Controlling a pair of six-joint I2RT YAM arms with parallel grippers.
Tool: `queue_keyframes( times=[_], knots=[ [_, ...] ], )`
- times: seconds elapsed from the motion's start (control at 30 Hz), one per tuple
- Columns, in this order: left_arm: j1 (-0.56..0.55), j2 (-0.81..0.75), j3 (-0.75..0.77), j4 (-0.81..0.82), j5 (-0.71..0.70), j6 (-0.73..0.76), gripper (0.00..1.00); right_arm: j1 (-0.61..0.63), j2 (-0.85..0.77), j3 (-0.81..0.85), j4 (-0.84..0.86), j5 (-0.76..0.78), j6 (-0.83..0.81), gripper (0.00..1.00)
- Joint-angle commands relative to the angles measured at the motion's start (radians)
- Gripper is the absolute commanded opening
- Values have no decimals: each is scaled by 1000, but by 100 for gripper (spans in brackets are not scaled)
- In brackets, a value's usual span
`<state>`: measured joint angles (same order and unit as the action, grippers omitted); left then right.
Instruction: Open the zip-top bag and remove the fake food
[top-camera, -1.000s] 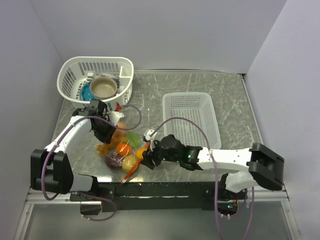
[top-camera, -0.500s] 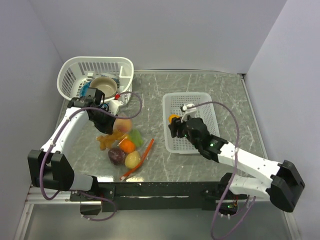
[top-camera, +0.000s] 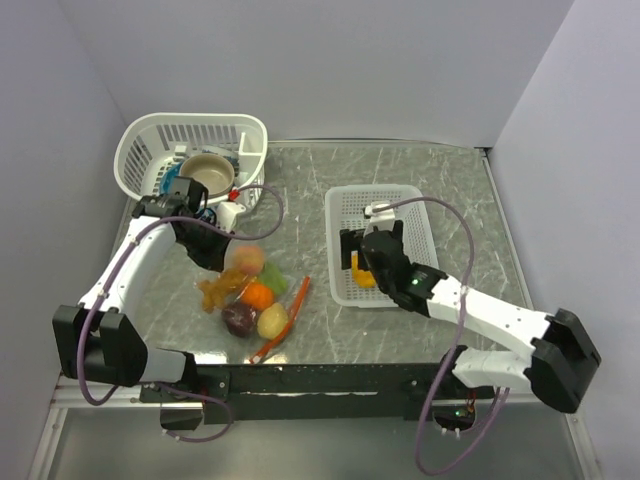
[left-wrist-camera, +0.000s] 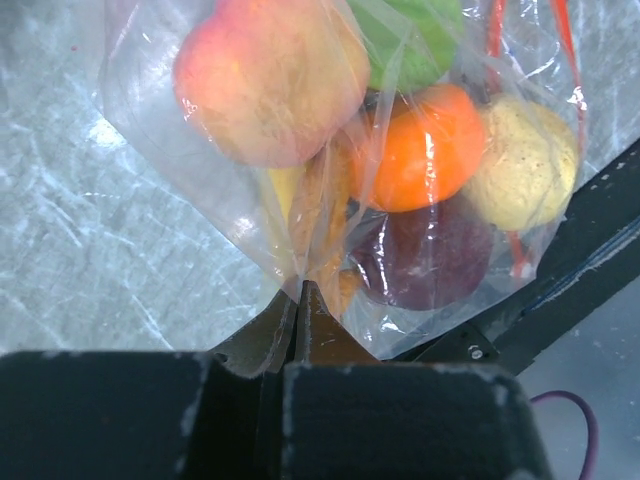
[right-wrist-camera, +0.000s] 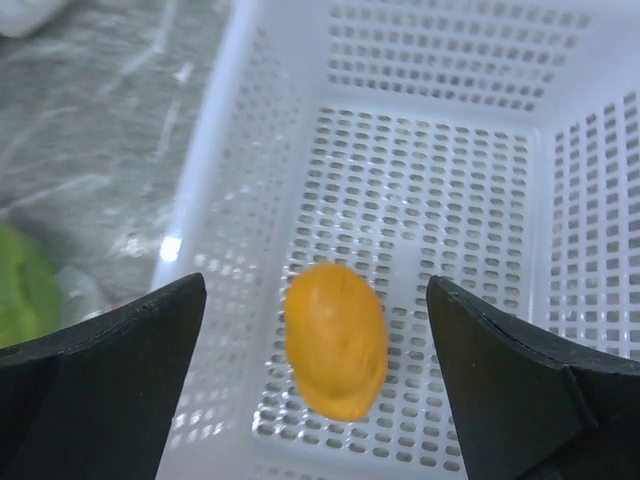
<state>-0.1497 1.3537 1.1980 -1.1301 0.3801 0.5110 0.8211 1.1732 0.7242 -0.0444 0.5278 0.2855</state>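
The top camera sits above and behind the arm bases and looks steeply down on the whole table (top-camera: 470, 200). The left wrist camera is left of the basket (top-camera: 425, 260), very near the bag (left-wrist-camera: 330, 150), and faces down past the left claw (left-wrist-camera: 298, 290) at its bottom edge. The right wrist camera looks from close above into the basket, with the right claw (right-wrist-camera: 315, 283) framing its lower corners. The top view shares the bag with the left wrist view, and the basket and orange piece (right-wrist-camera: 336, 340) with the right.
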Motion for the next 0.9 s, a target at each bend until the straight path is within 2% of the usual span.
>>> queue_keyframes(
  times=[0.0,0.13,0.17,0.33,0.5,0.63,0.77,0.87],
  knots=[
    [2,-47,-30,49,-47,7,1,88,-107,-28,41,-17,-69,100],
    [2,-42,-122,153,-170,11,1,243,-159,-104,138,-86,-149,100],
    [2,-39,-147,180,-213,14,1,281,-165,-124,155,-148,-161,100],
    [2,-13,-287,340,-369,29,1,340,-63,-166,207,-213,-123,100],
    [1,45,-308,391,-377,17,1,440,45,-174,337,-221,-155,100],
    [-2,64,-284,388,-373,1,1,461,149,-154,443,-279,-193,100],
    [-7,62,-279,385,-365,-11,1,467,256,-108,477,-342,-224,100],
    [-14,56,-284,383,-366,-19,1,484,324,-54,463,-318,-247,100]
  ],
)
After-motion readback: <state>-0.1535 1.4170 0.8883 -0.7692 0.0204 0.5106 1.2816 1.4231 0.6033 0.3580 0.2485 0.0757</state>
